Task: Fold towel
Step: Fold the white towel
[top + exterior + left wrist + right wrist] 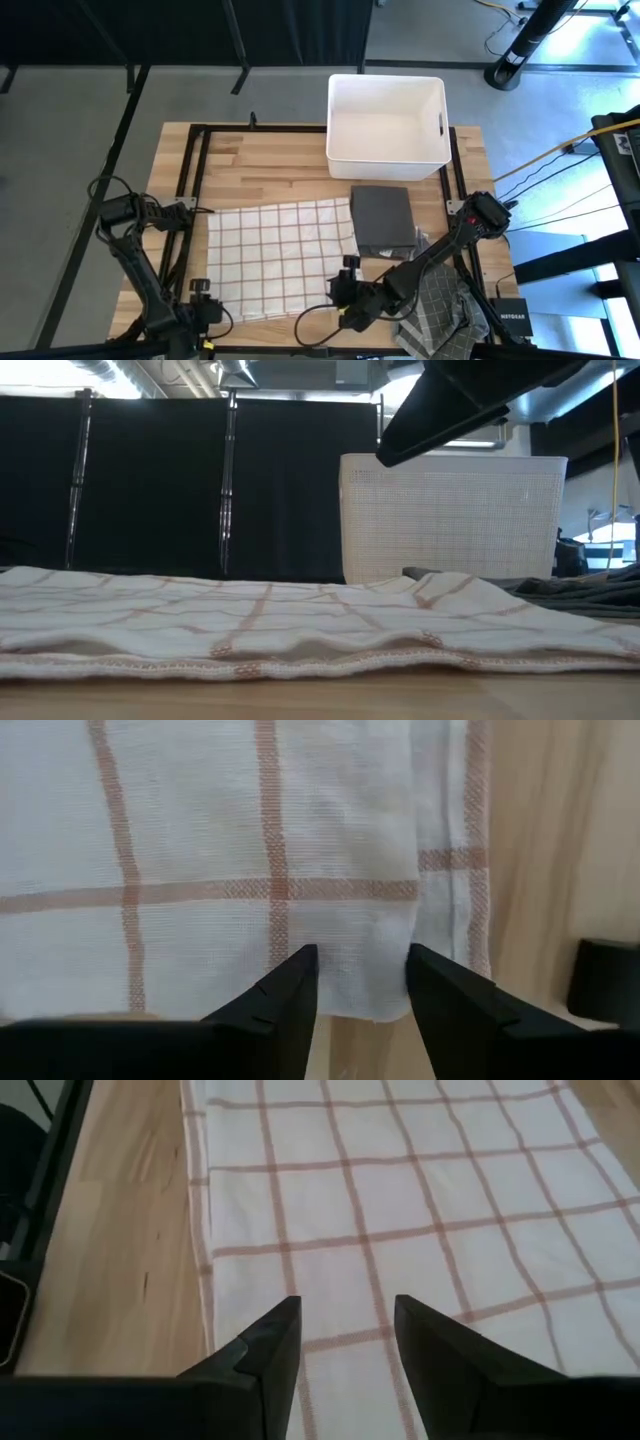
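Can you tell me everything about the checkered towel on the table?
The towel is white woven cloth with thin reddish-brown lines making squares. It lies flat on the wooden table, already folded over, with small wrinkles and a stitched hem along its near edge. Its right side lies by a dark grey folded cloth. The left gripper sits open at one near corner, and the right gripper sits open over the other near corner.

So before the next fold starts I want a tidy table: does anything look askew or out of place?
Mostly tidy. The checked towel lies flat, though slightly skewed to the table edge. The odd spot: a crumpled grey cloth spilling over the near right corner, unlike the neatly folded dark towel.
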Controlling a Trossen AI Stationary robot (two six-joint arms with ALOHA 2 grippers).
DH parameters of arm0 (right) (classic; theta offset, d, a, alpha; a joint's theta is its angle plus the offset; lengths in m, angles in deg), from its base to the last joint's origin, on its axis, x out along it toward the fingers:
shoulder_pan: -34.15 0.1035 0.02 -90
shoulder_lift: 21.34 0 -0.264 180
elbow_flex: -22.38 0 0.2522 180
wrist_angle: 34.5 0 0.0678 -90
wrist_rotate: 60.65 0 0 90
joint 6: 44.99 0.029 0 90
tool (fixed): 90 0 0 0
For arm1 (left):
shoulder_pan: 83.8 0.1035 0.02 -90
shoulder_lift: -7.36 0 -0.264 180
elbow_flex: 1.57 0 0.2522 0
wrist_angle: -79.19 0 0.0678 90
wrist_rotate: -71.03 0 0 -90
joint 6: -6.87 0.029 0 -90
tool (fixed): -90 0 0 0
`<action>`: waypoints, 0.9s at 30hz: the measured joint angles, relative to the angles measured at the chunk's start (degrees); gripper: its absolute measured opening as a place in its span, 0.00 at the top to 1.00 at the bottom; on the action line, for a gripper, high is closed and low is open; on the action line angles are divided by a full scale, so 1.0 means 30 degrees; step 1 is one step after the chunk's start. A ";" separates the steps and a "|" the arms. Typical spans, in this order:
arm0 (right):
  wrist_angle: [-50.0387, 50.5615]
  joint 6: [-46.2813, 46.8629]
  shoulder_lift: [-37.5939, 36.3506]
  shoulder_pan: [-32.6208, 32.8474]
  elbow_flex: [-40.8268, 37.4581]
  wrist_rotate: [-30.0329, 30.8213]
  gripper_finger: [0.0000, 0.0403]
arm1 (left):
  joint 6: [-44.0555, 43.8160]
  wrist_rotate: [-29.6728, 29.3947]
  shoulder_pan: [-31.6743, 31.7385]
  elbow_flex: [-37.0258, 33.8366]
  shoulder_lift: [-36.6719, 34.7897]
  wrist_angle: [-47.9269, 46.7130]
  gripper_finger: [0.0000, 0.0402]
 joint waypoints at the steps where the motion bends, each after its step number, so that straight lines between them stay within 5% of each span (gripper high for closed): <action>1: -0.0028 0.0000 0.0000 0.0021 0.0000 0.0000 0.59 | -0.0221 -0.0003 0.0006 0.0000 -0.0007 -0.0063 0.66; 5: 0.0059 0.0011 -0.0005 0.0027 0.0000 -0.0796 0.59 | -0.0477 -0.0004 0.0079 0.0000 -0.0007 -0.0105 0.74; 12: 0.1121 0.1375 -0.0048 0.0324 0.0007 -0.6128 0.59 | -0.0406 0.0442 0.0079 0.0131 -0.0022 -0.0128 0.90; 27: 0.4073 -0.0629 0.1814 0.1328 -0.0095 -0.6394 0.59 | -0.0240 0.0507 0.0115 0.0721 -0.0255 -0.0624 1.00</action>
